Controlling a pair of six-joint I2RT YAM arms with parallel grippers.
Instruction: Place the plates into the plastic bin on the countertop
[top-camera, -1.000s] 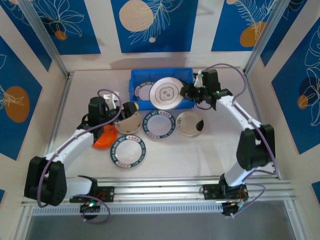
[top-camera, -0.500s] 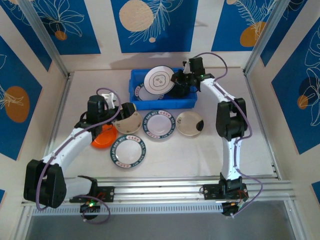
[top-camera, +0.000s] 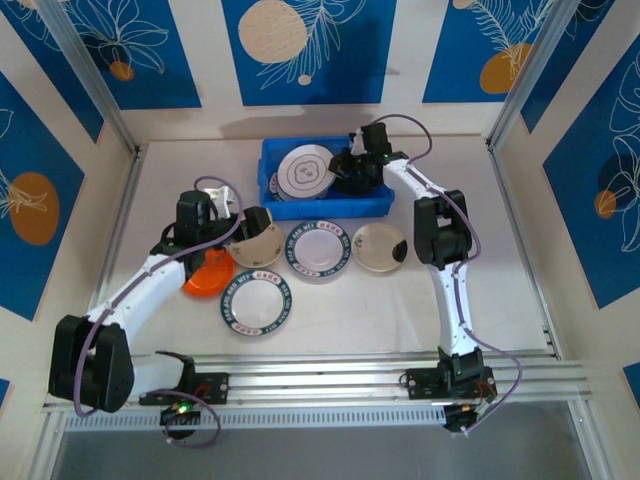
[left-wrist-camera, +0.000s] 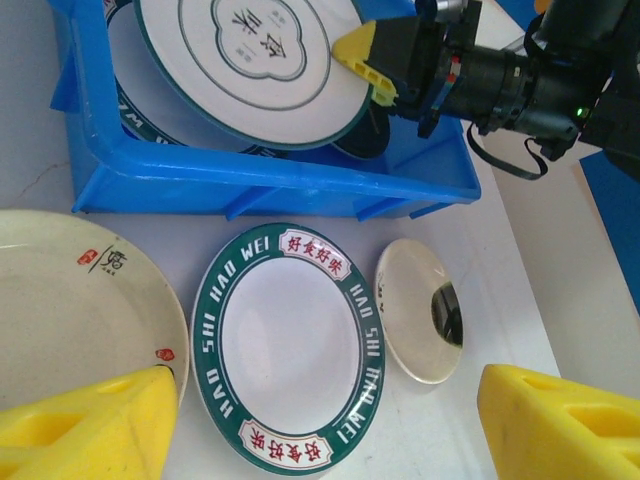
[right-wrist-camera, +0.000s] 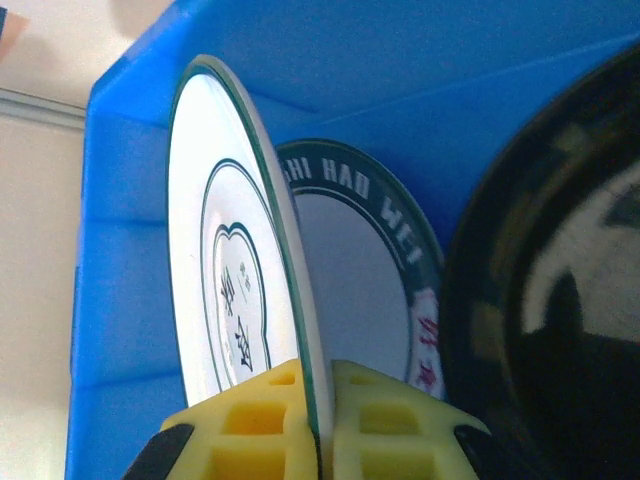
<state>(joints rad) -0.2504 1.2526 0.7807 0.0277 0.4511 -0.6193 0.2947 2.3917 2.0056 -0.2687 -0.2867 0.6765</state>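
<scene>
Upper centre of the top view: right gripper (top-camera: 345, 172), jaws clenched on the rim of a white teal-patterned plate (top-camera: 303, 172), which is tilted over the blue plastic bin (top-camera: 330, 208) (a green-rimmed plate (right-wrist-camera: 350, 250) and a black plate (right-wrist-camera: 560, 300) lie inside). Centre left: left gripper (left-wrist-camera: 325, 425), jaws released, hovers above plates on the worktop (top-camera: 400, 300).

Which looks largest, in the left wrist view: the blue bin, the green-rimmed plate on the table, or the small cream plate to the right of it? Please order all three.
1. blue bin, widest.
2. green-rimmed plate.
3. small cream plate, clearly smaller than its neighbour.
</scene>
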